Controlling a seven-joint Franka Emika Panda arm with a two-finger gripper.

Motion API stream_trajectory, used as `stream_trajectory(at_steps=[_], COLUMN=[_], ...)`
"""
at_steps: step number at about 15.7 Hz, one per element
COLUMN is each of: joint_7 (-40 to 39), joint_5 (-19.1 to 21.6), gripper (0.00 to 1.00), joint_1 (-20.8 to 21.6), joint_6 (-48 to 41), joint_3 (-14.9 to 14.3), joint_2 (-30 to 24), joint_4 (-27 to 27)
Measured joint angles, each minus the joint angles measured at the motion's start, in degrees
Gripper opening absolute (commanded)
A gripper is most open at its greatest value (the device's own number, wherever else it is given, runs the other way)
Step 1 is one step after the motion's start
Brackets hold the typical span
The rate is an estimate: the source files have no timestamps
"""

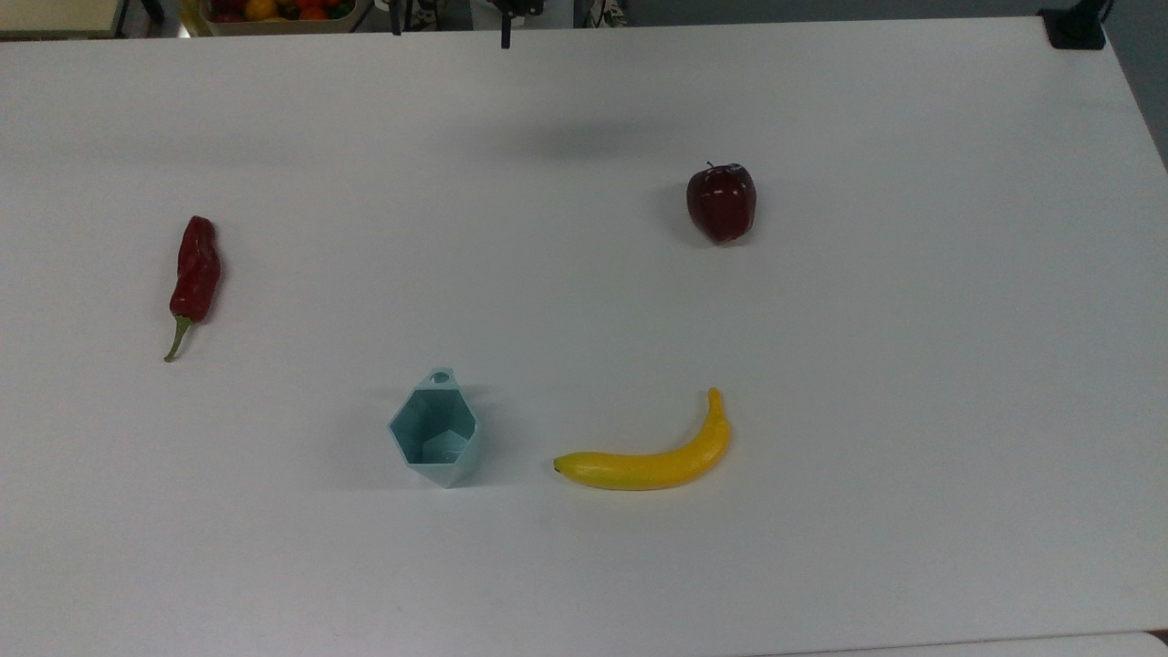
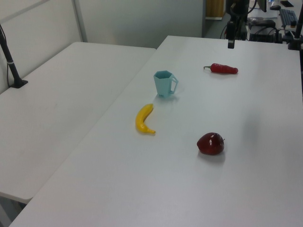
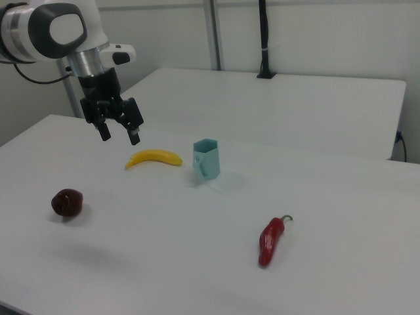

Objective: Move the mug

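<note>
Nearest the lens in the right view: a red chilli [image 3: 271, 240], lying flat on the white table [image 3: 197, 262]. Further in, the mug [image 3: 206, 158], upright, mouth up, just beside a banana [image 3: 153, 157] on the right view's left. Dark apple [image 3: 67, 203] well apart, toward the right view's left edge.

Gripper [image 3: 119, 130] high above the table, clear of everything, fingers spread apart with nothing between them. Not yet over the mug; reaching it looks like the step in hand.

For a clean grasp: bring the gripper across until centred over the mug [image 1: 434, 427], then descend straight. Probably best to straddle one wall, one finger inside the mouth and one outside, or to close across two opposite flat facets rather than across corners, which could twist the cup. Keep off the side with the handle [image 2: 173, 84], and off the banana [image 1: 651, 456], near enough to be knocked by a wide approach. Light plastic, likely to tip if nudged at the rim, so close gently.

Mug interior visible in the top view: nothing inside, bare teal floor. At the top view's far edge, a bin [image 1: 274, 23] holding assorted coloured fruit, contents too small to name.
</note>
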Motion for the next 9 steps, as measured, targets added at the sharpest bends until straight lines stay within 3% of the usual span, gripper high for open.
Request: stream_trajectory(at_steps=[9], joint_7=[-0.52], joint_5=[0.07], gripper=[1.0], joint_1=[-0.67], joint_6=[0.0], joint_3=[-0.07], joint_2=[0.14], joint_4=[-0.04])
